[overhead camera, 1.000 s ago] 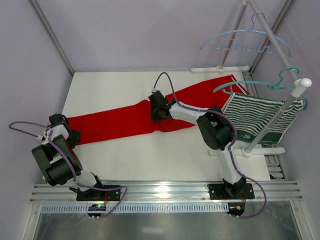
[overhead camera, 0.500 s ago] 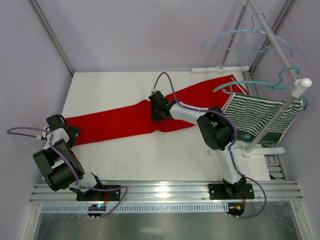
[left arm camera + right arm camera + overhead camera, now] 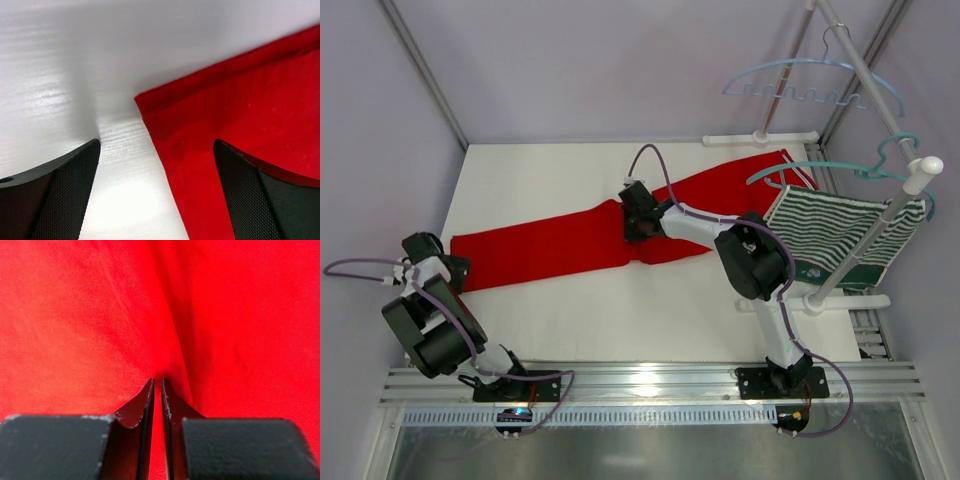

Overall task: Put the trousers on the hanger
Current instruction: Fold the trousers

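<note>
The left claw (image 3: 428,256) has swung outward toward the left edge of the counter (image 3: 620,310). It hangs wide open over the hem corner of the trousers (image 3: 550,243), with bare counter beside it. The right claw (image 3: 638,222) is nearly closed, pinching a fold mid-leg. The trousers lie flat and diagonal. The hanger (image 3: 810,88) hangs on the rack (image 3: 865,75), far right and well apart.

No text, brand, number or sign is readable on anything in any of the views.
</note>
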